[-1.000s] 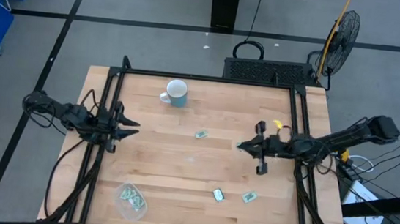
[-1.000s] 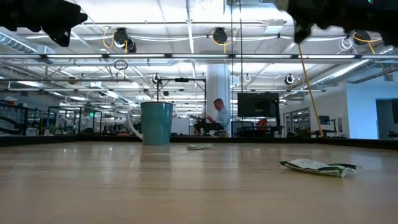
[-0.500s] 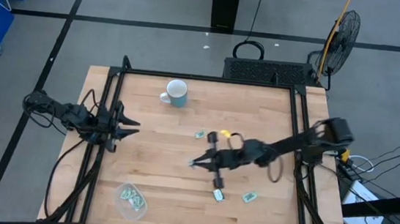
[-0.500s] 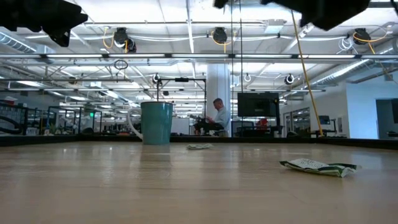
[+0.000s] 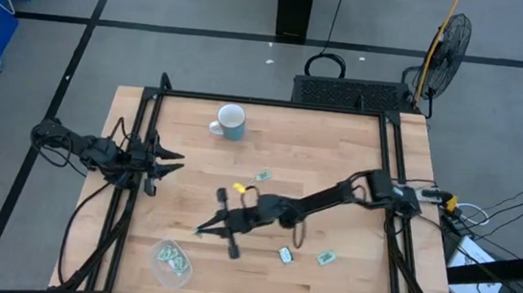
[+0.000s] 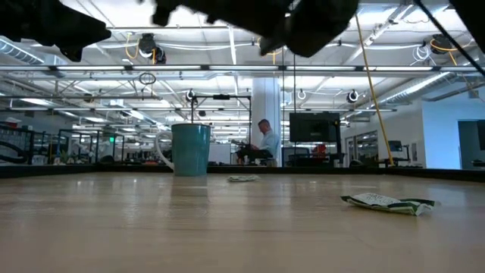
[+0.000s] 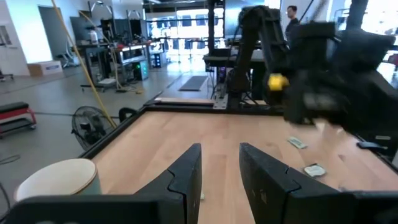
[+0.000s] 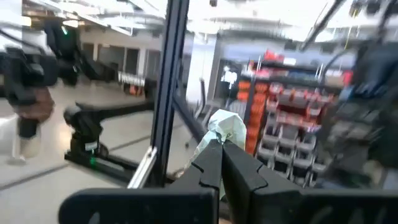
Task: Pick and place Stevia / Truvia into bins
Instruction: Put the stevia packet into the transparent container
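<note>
My right gripper (image 5: 200,229) reaches over the table's middle toward its near left part, short of the clear round bin (image 5: 173,263), which lies flat near the near left corner with packets in it. In the right wrist view this gripper (image 8: 221,149) is shut on a pale green and white Stevia packet (image 8: 227,126). Three more packets lie flat on the wood (image 5: 263,176) (image 5: 285,255) (image 5: 325,257). My left gripper (image 5: 175,164) waits open at the left edge, also seen in its wrist view (image 7: 219,165). My right gripper pinches the Stevia packet between its two fingers (image 8: 208,163), holding one end of it (image 8: 221,140). The rest of the packet sticks out past the fingertips, crumpled. It is lifted clear of the table.
A white and pale blue mug (image 5: 230,121) stands toward the far edge, left of centre. Black rails (image 5: 132,192) run along the table's left and right sides. Two packets (image 6: 390,203) (image 6: 242,179) show in the low view. A person sits in the room beyond.
My right arm has swept from the right side across the table toward the left and near edges, stretching out toward the bin. The left arm has kept still, and the loose packets have not moved.
</note>
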`<action>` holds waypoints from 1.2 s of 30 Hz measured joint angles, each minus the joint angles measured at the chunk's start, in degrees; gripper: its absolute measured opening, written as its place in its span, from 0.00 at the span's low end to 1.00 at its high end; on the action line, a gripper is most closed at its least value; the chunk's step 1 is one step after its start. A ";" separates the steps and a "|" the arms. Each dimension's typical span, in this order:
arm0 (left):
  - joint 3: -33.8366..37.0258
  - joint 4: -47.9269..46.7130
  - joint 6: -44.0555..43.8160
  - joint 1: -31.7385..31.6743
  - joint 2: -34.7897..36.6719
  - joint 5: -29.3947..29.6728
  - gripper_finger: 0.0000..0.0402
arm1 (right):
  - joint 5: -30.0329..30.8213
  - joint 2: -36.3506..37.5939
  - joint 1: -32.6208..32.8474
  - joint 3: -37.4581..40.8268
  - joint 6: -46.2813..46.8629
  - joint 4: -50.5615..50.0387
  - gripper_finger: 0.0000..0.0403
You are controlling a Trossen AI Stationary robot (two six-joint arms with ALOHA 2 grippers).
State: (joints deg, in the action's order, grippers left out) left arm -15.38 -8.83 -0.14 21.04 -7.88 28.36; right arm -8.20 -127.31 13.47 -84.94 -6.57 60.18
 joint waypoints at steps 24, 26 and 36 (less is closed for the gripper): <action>-0.04 0.01 -0.35 0.00 0.00 0.18 0.28 | -3.83 -23.94 2.24 -30.31 16.78 -16.86 0.00; -0.04 0.00 -0.35 0.00 0.00 0.18 0.28 | -3.83 -24.33 2.50 -30.65 16.79 -17.40 0.00; -0.04 -0.01 -0.34 -0.01 0.00 0.16 0.28 | -5.34 -24.43 4.28 -30.54 13.47 -24.47 0.00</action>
State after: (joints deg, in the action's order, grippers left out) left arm -15.42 -8.84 -0.48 21.03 -7.88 28.51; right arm -13.55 -151.74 17.75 -115.48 6.90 35.71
